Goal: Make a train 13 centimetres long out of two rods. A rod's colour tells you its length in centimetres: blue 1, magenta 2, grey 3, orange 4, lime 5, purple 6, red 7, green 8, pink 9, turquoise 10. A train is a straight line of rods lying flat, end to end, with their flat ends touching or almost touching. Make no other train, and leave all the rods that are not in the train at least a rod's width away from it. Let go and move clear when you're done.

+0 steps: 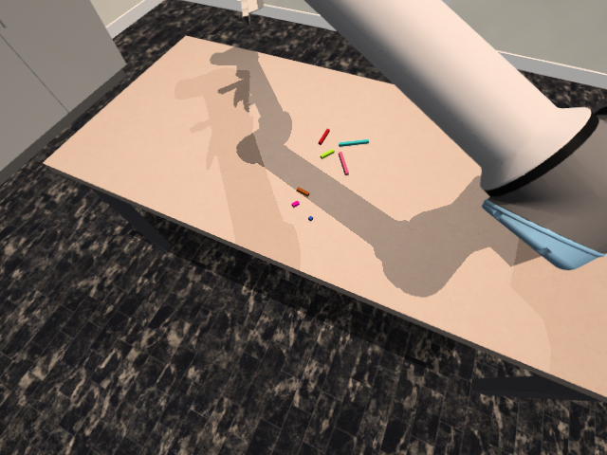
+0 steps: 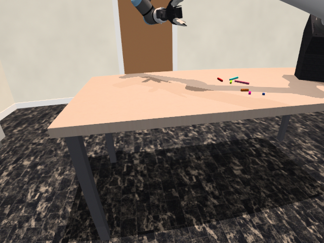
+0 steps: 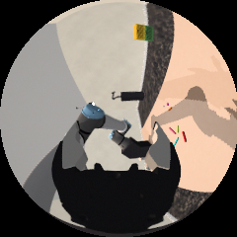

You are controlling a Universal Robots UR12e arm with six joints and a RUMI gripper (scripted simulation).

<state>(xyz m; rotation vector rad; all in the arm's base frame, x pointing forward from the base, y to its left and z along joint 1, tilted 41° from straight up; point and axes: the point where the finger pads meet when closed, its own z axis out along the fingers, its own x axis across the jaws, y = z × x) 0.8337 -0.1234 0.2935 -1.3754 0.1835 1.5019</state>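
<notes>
Fingers of the black-and-pale two-jaw end effector stand wide open with nothing between them, high above the table and touching none of the rods. The exterior view shows both fingers and a brown door behind them; the top view cuts the end effector off at its upper edge. Only the wrist view takes in a yellow-and-green block.

The long, straight pink rod lies flat on the table, its long axis running steeply from upper left to lower right in the top view. The shorter orange rod lies flat too, well apart from it, slanting the same way but more shallowly. These two would make the required length, yet they form no train.

Near the pink rod lie a slim turquoise rod, a red rod and a lime rod. A stubby magenta rod and a tiny blue cube-like rod are near the orange one.
</notes>
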